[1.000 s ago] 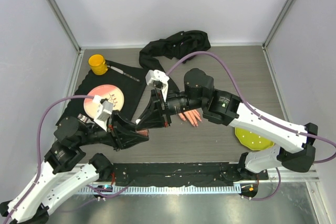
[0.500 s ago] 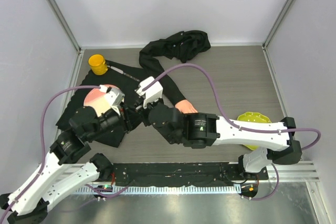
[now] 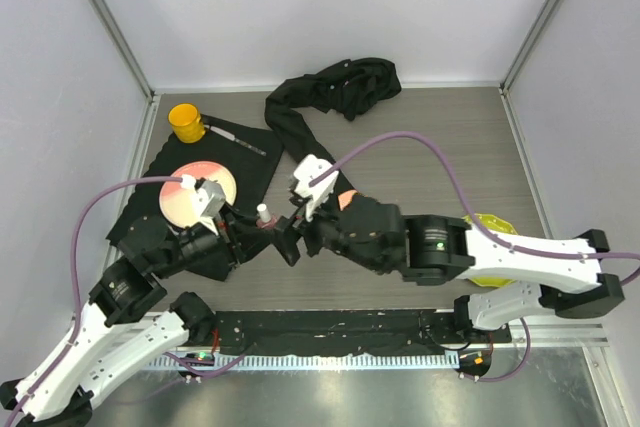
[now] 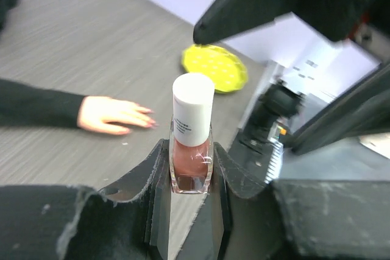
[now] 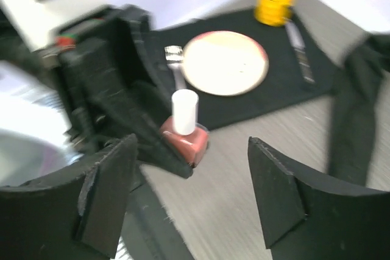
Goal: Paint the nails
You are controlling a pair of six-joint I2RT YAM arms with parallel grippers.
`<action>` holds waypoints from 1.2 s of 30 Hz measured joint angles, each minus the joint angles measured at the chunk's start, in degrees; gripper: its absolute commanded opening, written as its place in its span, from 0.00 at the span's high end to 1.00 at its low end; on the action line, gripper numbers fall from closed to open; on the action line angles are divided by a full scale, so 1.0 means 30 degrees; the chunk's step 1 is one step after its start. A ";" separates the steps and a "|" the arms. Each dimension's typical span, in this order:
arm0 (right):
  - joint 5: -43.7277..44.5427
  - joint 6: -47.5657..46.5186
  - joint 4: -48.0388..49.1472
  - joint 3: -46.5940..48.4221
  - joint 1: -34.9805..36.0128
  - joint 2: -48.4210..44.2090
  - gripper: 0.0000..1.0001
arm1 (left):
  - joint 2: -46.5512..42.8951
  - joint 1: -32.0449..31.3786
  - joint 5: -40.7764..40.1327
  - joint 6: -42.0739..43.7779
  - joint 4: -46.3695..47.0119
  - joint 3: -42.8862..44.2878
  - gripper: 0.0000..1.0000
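My left gripper (image 4: 192, 164) is shut on a small polish bottle (image 4: 191, 148) of pinkish-red lacquer with its white cap on, held upright; the top view also shows the bottle (image 3: 263, 213). My right gripper (image 5: 192, 194) stands open, facing the bottle (image 5: 184, 127) from a short way off, touching nothing. In the top view it (image 3: 290, 231) is just right of the bottle. The pale mannequin hand (image 4: 111, 114) lies flat on the table with its black sleeve (image 4: 36, 105). Its nails (image 4: 148, 123) point toward the yellow plate. My right arm hides most of the hand in the top view.
A black mat (image 3: 243, 160) at the left holds a pink-rimmed plate (image 3: 188, 193), a fork (image 5: 175, 59) and a knife (image 3: 240, 138). A yellow cup (image 3: 186, 120) stands at its far corner. A yellow dotted plate (image 4: 216, 68) lies right of the hand. Black cloth (image 3: 345, 82) is heaped at the back.
My right gripper's jaws have gone from shut to wide open, and the right arm is still held high across the middle of the table. My left gripper keeps its hold on the bottle.
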 measured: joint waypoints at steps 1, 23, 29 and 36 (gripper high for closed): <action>-0.1202 -0.0066 0.0007 -0.0160 -0.0175 -0.0517 0.20 | -0.0117 0.0000 0.0510 -0.0051 0.0007 0.0000 1.00; -1.9883 0.2047 0.2849 -0.1166 -0.5472 -0.1122 0.59 | -0.0510 0.0000 0.8495 -0.3344 0.3257 -0.0007 1.00; -2.0662 0.2339 0.3483 -0.1188 -0.5603 -0.0882 0.66 | -0.0459 0.0000 0.8495 -0.3330 0.3410 -0.0007 1.00; -2.0954 0.2288 0.3738 -0.1217 -0.5763 -0.0619 0.99 | -0.0175 0.0000 0.8393 -0.3111 0.3264 0.0029 1.00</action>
